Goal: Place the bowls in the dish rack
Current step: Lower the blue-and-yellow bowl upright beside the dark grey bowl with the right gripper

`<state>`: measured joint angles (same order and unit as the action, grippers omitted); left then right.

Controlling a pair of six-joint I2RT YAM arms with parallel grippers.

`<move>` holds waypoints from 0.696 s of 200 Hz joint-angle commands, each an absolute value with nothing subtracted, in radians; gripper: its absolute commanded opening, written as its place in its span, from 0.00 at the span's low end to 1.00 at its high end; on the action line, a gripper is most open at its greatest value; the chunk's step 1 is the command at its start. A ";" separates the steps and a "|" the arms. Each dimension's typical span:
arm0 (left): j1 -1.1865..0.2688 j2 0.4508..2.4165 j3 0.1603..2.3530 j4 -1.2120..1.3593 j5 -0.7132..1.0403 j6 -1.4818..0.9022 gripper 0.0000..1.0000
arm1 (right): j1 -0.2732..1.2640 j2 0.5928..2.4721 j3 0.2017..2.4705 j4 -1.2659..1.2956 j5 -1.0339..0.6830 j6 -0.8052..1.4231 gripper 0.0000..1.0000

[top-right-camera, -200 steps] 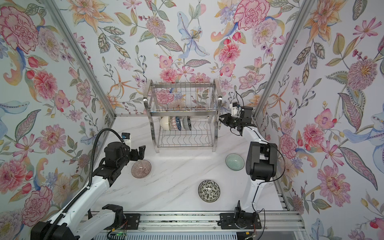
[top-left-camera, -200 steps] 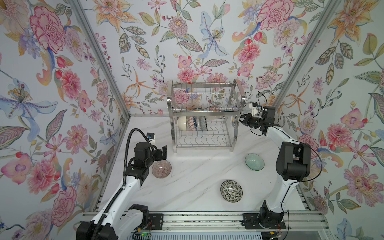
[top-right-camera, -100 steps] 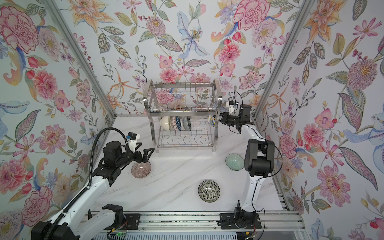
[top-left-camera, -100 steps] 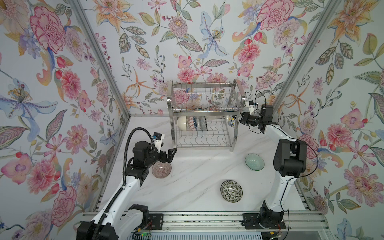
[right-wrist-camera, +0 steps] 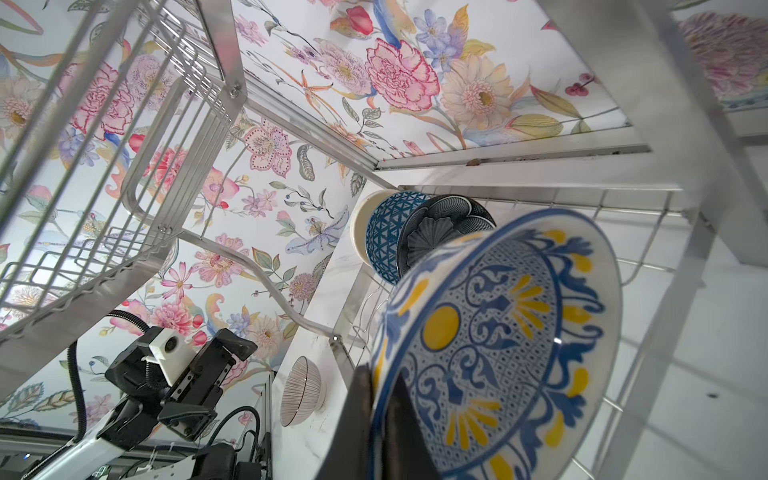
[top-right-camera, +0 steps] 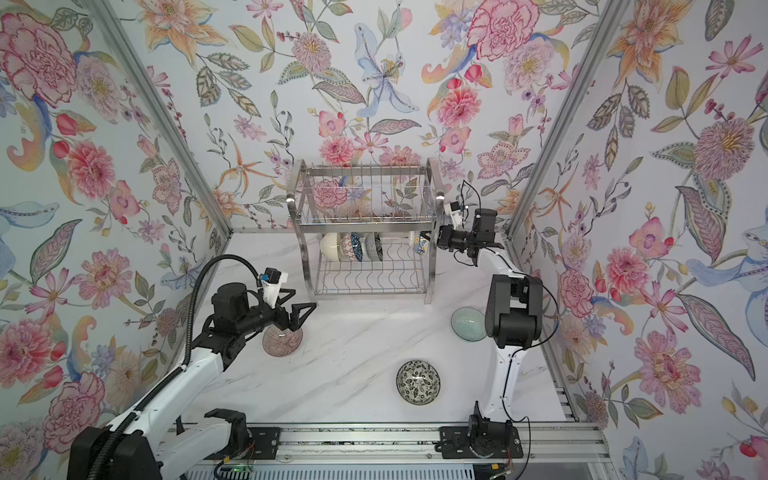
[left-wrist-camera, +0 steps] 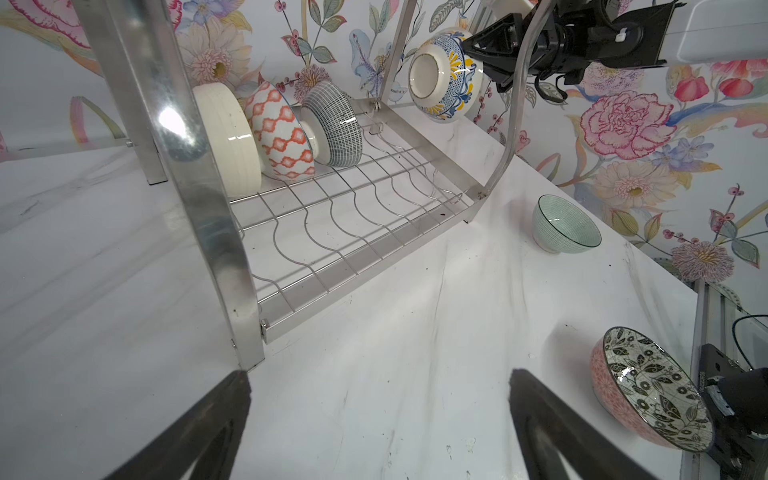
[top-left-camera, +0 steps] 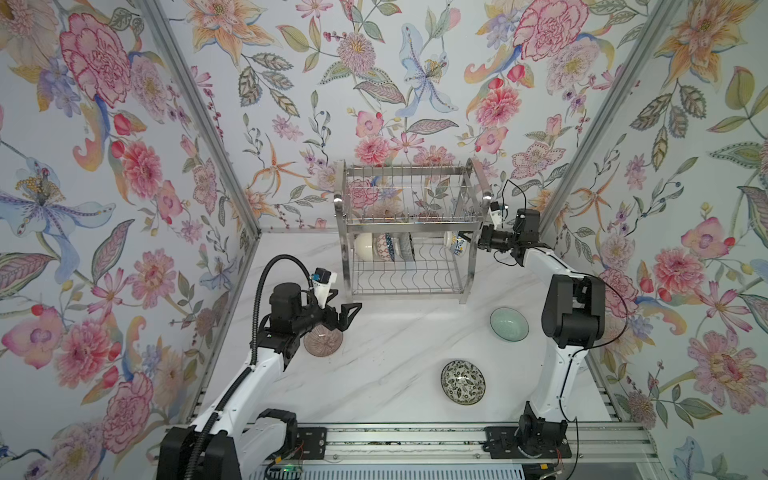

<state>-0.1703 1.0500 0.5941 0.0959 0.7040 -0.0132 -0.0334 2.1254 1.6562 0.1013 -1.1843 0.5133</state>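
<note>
Flowered walls box in a white marbled tabletop (top-left-camera: pixel 395 357), with the dish rack (top-left-camera: pixel 409 226) at the back. Your right tool (right-wrist-camera: pixel 376 424) is pinching the rim of the blue-white yellow-centred bowl (right-wrist-camera: pixel 498 345), held on edge inside the right end of the lower tier. Your left tool (top-left-camera: pixel 344 308) is spread wide and empty above the mauve ribbed bowl (top-left-camera: pixel 323 341).

Treat these bowls as stiff, glazed and probably slick, and heavy enough to pivot in a rim pinch (they would likely chip against steel). Take each by the rim, one finger inside and one outside.

The right wrist view shows that pinch plainly. The left wrist view adds the bowl's foot, apparently clear of the wavy shelf and apart from the three bowls (left-wrist-camera: pixel 280 133) stood there. It misses the mauve bowl, which both top views show. The pale green bowl (top-left-camera: pixel 509 325) and black-white leafy bowl (top-left-camera: pixel 462 381) sit on the tabletop.
</note>
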 commanded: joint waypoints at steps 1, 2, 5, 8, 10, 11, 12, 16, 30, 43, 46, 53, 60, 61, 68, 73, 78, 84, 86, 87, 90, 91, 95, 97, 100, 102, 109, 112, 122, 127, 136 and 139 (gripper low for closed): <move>-0.169 1.054 0.591 0.102 0.731 0.022 0.99 | -0.022 2.150 1.724 0.134 -1.238 0.498 0.02; -0.169 1.054 0.591 0.101 0.731 0.023 0.99 | -0.022 2.151 1.726 0.134 -1.239 0.498 0.02; -0.171 1.054 0.590 0.099 0.730 0.024 0.99 | -0.020 2.155 1.729 0.132 -1.239 0.499 0.02; -0.171 1.054 0.590 0.100 0.730 0.026 0.99 | -0.019 2.159 1.734 0.131 -1.239 0.499 0.02; -0.172 1.053 0.591 0.100 0.730 0.027 0.99 | -0.017 2.162 1.737 0.130 -1.241 0.498 0.02; -0.173 1.054 0.591 0.100 0.730 0.027 0.99 | -0.016 2.163 1.738 0.129 -1.241 0.498 0.02; -0.172 1.054 0.590 0.101 0.730 0.028 0.99 | -0.015 2.165 1.740 0.129 -1.241 0.498 0.02; -0.173 1.053 0.588 0.101 0.729 0.029 0.99 | -0.012 2.171 1.745 0.127 -1.241 0.497 0.02; -0.175 1.055 0.586 0.104 0.727 0.033 0.99 | -0.002 2.191 1.765 0.120 -1.242 0.497 0.02; -0.178 1.060 0.587 0.105 0.728 0.035 0.99 | 0.001 2.204 1.779 0.114 -1.241 0.497 0.02; -0.179 1.061 0.587 0.104 0.729 0.035 0.99 | 0.003 2.208 1.779 0.115 -1.241 0.498 0.02; -0.179 1.065 0.589 0.104 0.730 0.035 0.99 | 0.007 2.210 1.779 0.117 -1.240 0.496 0.02; -0.182 1.067 0.590 0.104 0.731 0.036 0.99 | 0.010 2.211 1.779 0.120 -1.237 0.496 0.02; -0.181 1.067 0.590 0.104 0.730 0.036 0.99 | 0.010 2.212 1.778 0.120 -1.236 0.496 0.02; -0.183 1.069 0.591 0.105 0.730 0.037 0.99 | 0.012 2.213 1.777 0.122 -1.234 0.496 0.02; -0.185 1.071 0.590 0.106 0.730 0.037 0.99 | 0.013 2.215 1.778 0.125 -1.233 0.498 0.02; -0.186 1.072 0.591 0.106 0.730 0.038 0.99 | 0.015 2.218 1.779 0.128 -1.233 0.501 0.02; -0.187 1.074 0.592 0.106 0.729 0.038 0.99 | 0.017 2.223 1.781 0.128 -1.234 0.503 0.02; -0.186 1.075 0.592 0.105 0.729 0.038 0.99 | 0.018 2.224 1.783 0.128 -1.235 0.504 0.02; -0.186 1.075 0.591 0.105 0.729 0.038 0.99 | 0.018 2.226 1.783 0.128 -1.235 0.504 0.02; -0.188 1.075 0.592 0.106 0.728 0.038 0.99 | 0.018 2.229 1.785 0.128 -1.236 0.504 0.02; -0.188 1.075 0.591 0.106 0.728 0.038 0.99 | 0.018 2.230 1.785 0.129 -1.236 0.504 0.02; -0.188 1.078 0.593 0.105 0.729 0.038 0.99 | 0.020 2.233 1.786 0.130 -1.238 0.506 0.02; -0.187 1.078 0.593 0.105 0.729 0.038 0.99 | 0.020 2.235 1.786 0.131 -1.239 0.507 0.02; -0.189 1.077 0.594 0.103 0.727 0.038 0.99 | 0.020 2.238 1.788 0.134 -1.237 0.508 0.02; -0.189 1.078 0.594 0.105 0.727 0.038 0.99 | 0.020 2.240 1.788 0.134 -1.237 0.509 0.02; -0.191 1.078 0.594 0.104 0.726 0.038 0.99 | 0.021 2.245 1.790 0.140 -1.236 0.513 0.02; -0.191 1.078 0.594 0.104 0.726 0.038 0.99 | 0.021 2.249 1.791 0.143 -1.236 0.518 0.02; -0.192 1.075 0.592 0.105 0.723 0.039 0.99 | 0.021 2.256 1.791 0.161 -1.237 0.533 0.02; -0.194 1.073 0.592 0.103 0.719 0.040 0.99 | 0.023 2.259 1.791 0.168 -1.238 0.539 0.02; -0.198 1.070 0.589 0.101 0.714 0.041 0.99 | 0.026 2.264 1.792 0.175 -1.235 0.544 0.02; -0.199 1.070 0.590 0.101 0.713 0.041 0.99 | 0.027 2.265 1.792 0.177 -1.234 0.546 0.02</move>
<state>-0.1864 1.0737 0.5941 0.0982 0.7036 0.0219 0.0181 2.2494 1.7485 0.1017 -1.2003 0.5255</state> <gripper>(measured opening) 0.989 0.067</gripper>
